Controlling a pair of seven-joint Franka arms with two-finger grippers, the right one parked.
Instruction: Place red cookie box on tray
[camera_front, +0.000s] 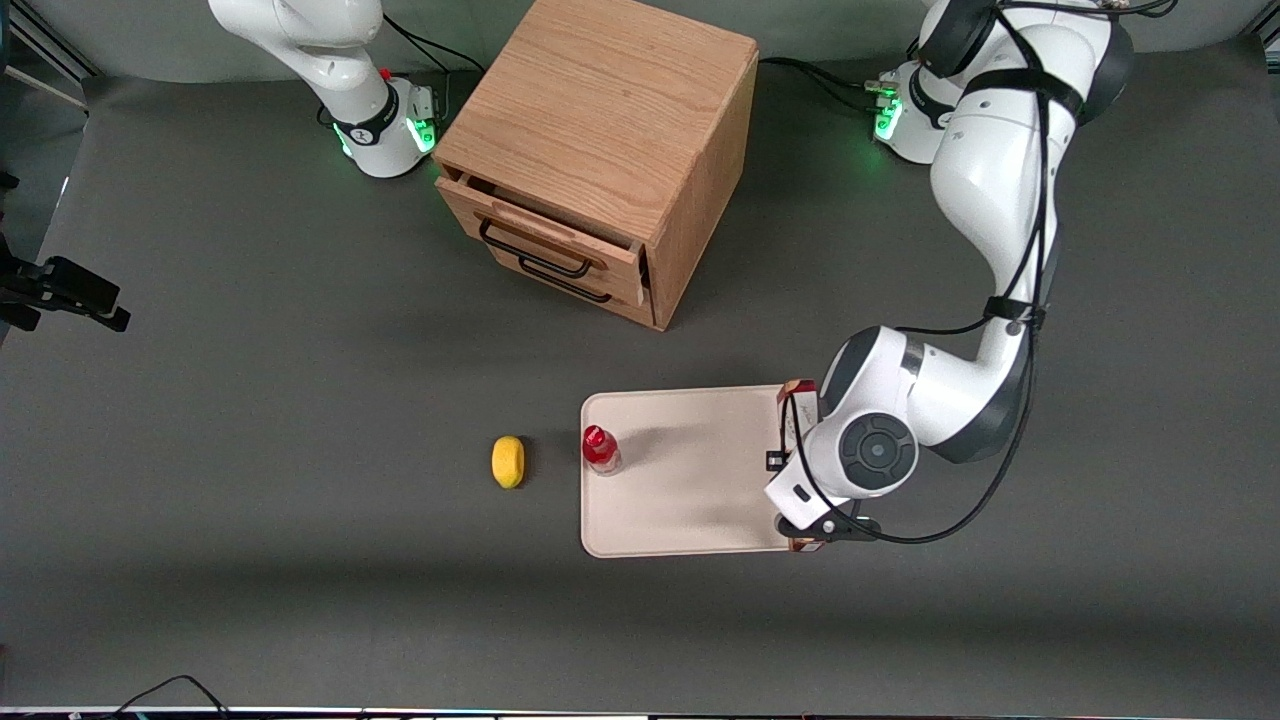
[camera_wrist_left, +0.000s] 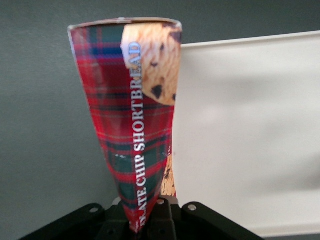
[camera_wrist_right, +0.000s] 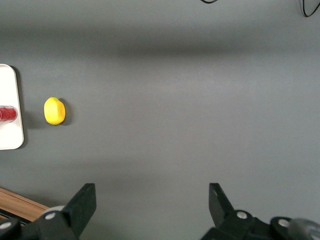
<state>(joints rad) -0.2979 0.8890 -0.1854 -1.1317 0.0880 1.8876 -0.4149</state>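
The left arm's tool (camera_wrist_left: 145, 220) is clamped on the red cookie box (camera_wrist_left: 132, 125), holding it over the tray's (camera_front: 690, 480) edge toward the working arm's end of the tabletop (camera_front: 300, 560). A small red-capped bottle (camera_front: 600, 450) stands at the tray's other end, a yellow object (camera_front: 508, 462) beside it.

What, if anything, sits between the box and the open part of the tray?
Nothing visible does. The gripper holds the box at the tray's edge nearest the working arm, and the tray surface beside it is bare. The bottle stands at the tray's edge nearest the parked arm.
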